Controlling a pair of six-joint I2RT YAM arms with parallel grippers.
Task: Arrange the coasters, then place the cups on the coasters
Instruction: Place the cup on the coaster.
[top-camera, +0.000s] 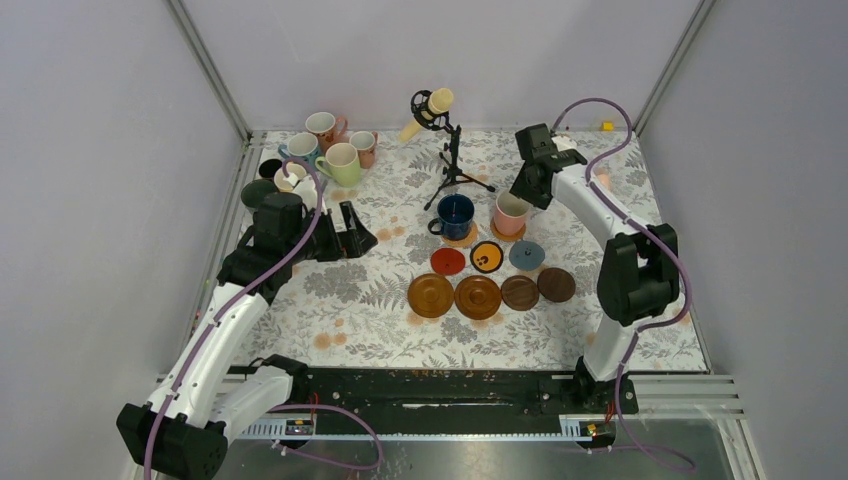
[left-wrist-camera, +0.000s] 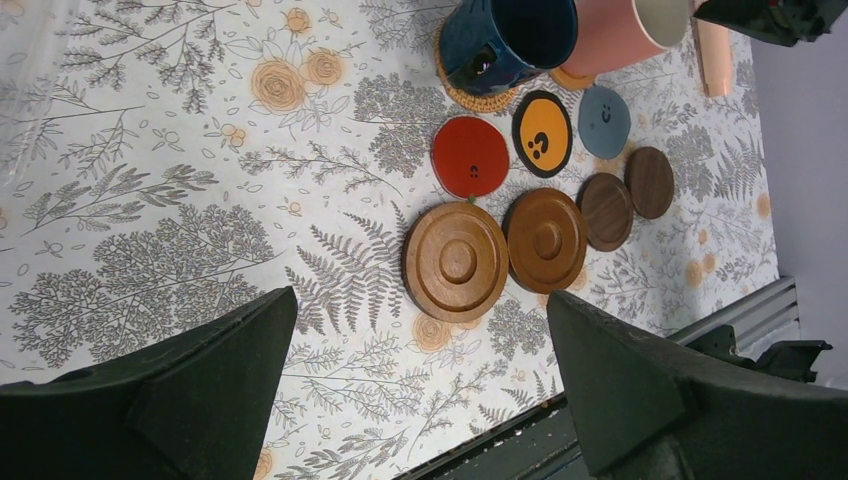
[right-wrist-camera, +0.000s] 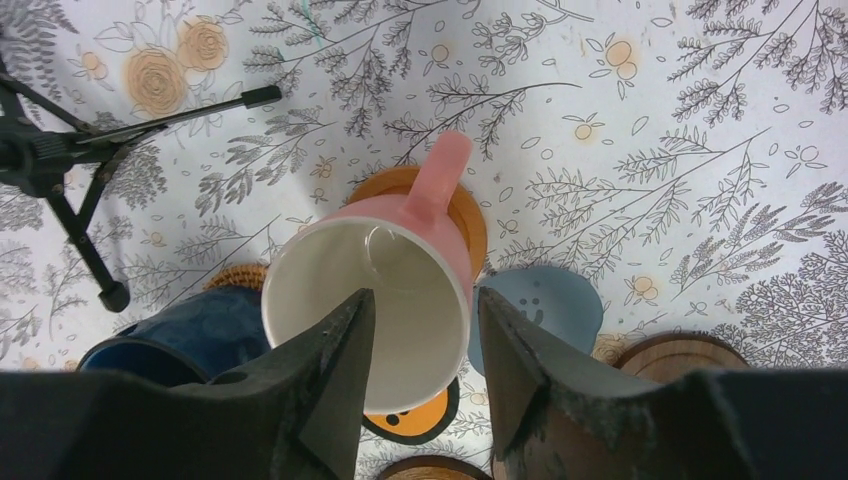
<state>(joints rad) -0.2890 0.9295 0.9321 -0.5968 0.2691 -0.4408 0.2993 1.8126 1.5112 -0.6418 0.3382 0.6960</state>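
Note:
A pink cup (top-camera: 510, 213) (right-wrist-camera: 400, 300) stands upright on a tan coaster (right-wrist-camera: 470, 215), handle pointing away. My right gripper (top-camera: 526, 192) (right-wrist-camera: 425, 292) is open over its rim, one finger inside the cup, the other outside, with a gap at the wall. Beside it a navy cup (top-camera: 455, 214) (left-wrist-camera: 510, 40) sits on a woven coaster (left-wrist-camera: 480, 98). In front lie a red coaster (top-camera: 447, 261), a black-rimmed orange one (top-camera: 487, 256), a grey-blue one (top-camera: 526, 255) and several wooden ones (top-camera: 478, 297). My left gripper (top-camera: 352, 232) (left-wrist-camera: 420, 293) hangs open over bare cloth.
Several more cups (top-camera: 322, 150) cluster at the back left corner. A cream microphone (top-camera: 432, 104) on a black tripod stand (top-camera: 455, 175) rises behind the navy cup. The floral cloth (top-camera: 330, 300) ends at a metal rail (top-camera: 450, 385) along the near edge.

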